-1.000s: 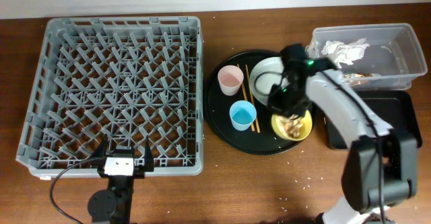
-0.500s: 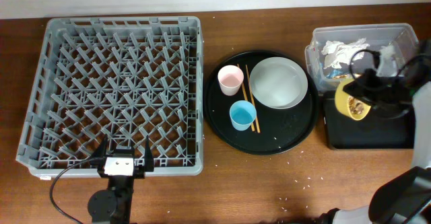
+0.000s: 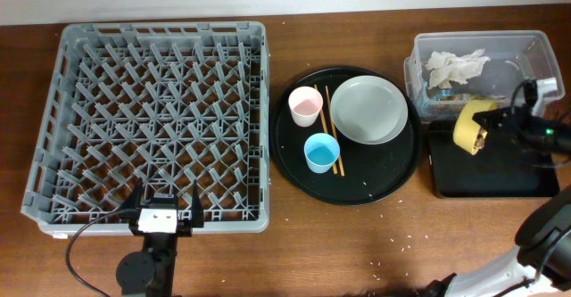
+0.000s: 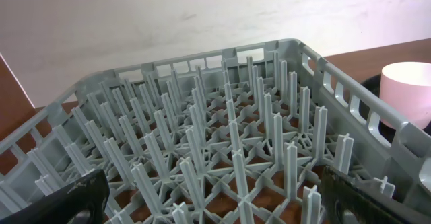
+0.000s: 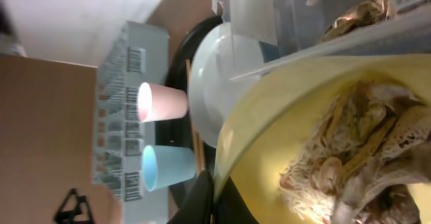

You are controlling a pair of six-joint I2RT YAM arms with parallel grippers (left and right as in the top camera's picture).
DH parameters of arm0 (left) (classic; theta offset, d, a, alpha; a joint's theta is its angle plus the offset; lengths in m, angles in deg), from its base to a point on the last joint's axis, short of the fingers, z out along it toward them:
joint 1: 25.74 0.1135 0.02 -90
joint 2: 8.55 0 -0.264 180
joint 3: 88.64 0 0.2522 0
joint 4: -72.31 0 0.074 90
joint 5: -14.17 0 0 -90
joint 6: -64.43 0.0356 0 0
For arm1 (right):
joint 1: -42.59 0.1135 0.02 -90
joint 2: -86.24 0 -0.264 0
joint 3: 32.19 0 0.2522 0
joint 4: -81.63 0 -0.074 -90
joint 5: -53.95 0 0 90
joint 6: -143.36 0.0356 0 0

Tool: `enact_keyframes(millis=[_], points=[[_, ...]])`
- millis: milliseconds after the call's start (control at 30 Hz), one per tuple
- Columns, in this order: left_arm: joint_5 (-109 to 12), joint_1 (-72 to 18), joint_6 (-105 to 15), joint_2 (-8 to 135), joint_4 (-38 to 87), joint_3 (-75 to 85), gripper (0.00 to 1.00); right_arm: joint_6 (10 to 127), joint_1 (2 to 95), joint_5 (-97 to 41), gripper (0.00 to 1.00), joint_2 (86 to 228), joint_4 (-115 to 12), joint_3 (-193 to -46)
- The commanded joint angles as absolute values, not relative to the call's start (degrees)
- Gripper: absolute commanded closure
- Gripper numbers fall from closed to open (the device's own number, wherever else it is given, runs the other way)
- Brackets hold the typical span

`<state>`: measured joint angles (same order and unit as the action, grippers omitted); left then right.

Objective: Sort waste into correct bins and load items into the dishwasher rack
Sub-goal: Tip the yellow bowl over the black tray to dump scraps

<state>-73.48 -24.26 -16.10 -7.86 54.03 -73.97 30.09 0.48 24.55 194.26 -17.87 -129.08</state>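
The right tool (image 3: 489, 124) is clenched on the rim of the yellow bowl (image 3: 468, 126), which is tipped steeply on its side. The bowl sits at the tool's tip, on its left, above the left end of the shallow black tray (image 3: 500, 179) and just in front of the clear tub (image 3: 538, 40). The right wrist view shows beige-brown food scraps (image 5: 350, 157) heaped inside the bowl, with one dark finger (image 5: 205, 198) against its rim.

Crumpled white napkins (image 3: 456, 66) lie in the tub. On the round black tray (image 3: 357, 188) are the grey-white plate (image 3: 369, 110), pink cup (image 3: 305, 105), light-blue cup (image 3: 320, 152) and chopsticks (image 3: 332, 129).

The left tool (image 3: 163, 203) is released, fingers spread wide, at the near edge of the dishwasher rack (image 3: 152, 110) on the tabletop (image 3: 357, 252), well apart from the tableware.
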Motion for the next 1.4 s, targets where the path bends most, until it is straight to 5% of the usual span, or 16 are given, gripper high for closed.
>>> enact_keyframes(millis=[0,733,1067,1367], points=[[-73.7,-24.0,-15.2,-8.2,54.0,-74.4,0.00,22.0,-2.4,33.6,0.96,195.4,-14.8,-128.7],[-73.7,-24.0,-15.2,-8.2,54.0,-74.4,0.00,21.7,-12.5,39.2,0.96,195.6,-7.9,-123.9],[-73.7,-24.0,-15.2,-8.2,54.0,-74.4,0.00,14.4,-12.5,52.9,0.96,195.6,-7.4,-122.3],[-73.7,-24.0,-15.2,-8.2,54.0,-74.4,0.00,27.3,-12.6,52.9,0.96,195.6,-6.8,-122.3]])
